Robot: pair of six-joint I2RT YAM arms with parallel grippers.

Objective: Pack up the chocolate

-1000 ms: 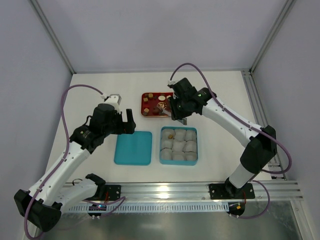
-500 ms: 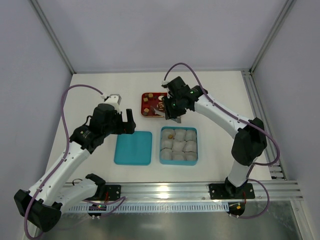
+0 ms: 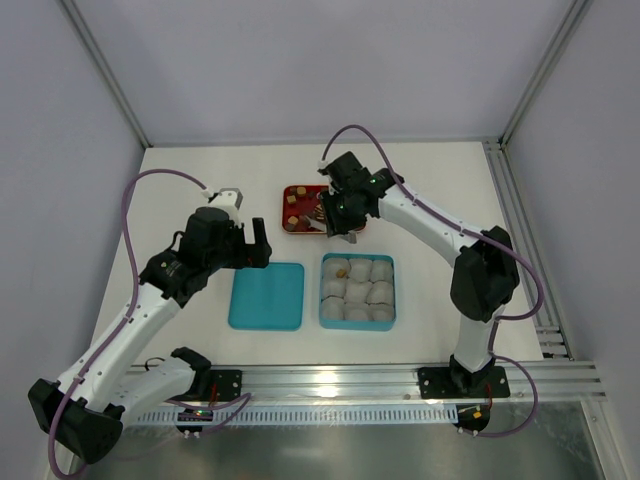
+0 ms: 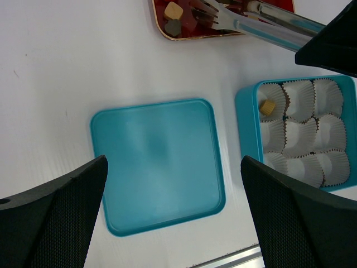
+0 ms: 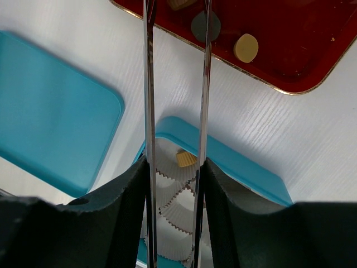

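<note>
The right arm reaches forward over the white worktop. Its right tool is narrowed around a pair of long silver metal tongs, whose blades point into the rectangular red tray. The left arm is bent at the elbow, with its left tool spread wide and holding nothing above the flat square teal lid.

One tan chocolate piece sits in a corner cup of the square teal box, which is lined with crinkled white paper cups. Others lie in the tray: a dark round piece against one blade and a tan round piece beside it.

The blade tips run off the top edge of the right wrist view, so it cannot be told whether they pinch anything.
</note>
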